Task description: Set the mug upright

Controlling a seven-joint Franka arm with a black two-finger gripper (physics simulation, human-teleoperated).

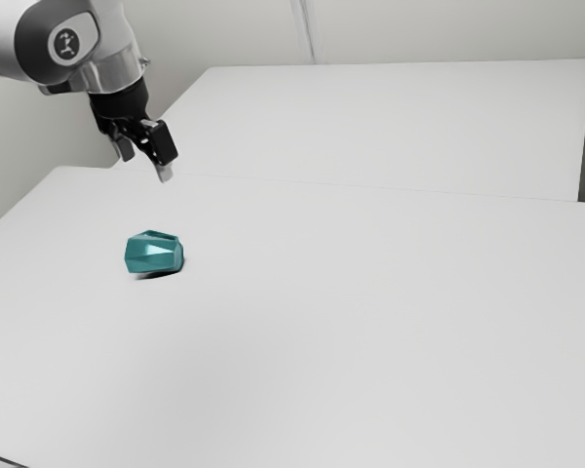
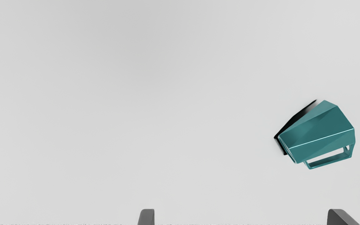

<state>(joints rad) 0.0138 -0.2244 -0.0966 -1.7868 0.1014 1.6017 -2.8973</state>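
Observation:
Up at the exterior view's upper left, the black gripper (image 1: 144, 164) hangs well above the table with its two fingers spread. A teal faceted mug (image 1: 154, 253) lies on its side on the table, below the gripper in that view. The wrist view has the same mug (image 2: 319, 132) with its angular handle out to one side, a dark shadow along the other side. Both fingertips of the gripper (image 2: 241, 217) stand wide apart there, with nothing held between them and the mug apart from them. The inside of the mug is hidden.
The white table (image 1: 370, 322) spreads under the arm and the mug. Behind it in the exterior view is another white flat surface (image 1: 390, 127), with pale walls around. A thin dark line crosses the exterior view's lower left corner.

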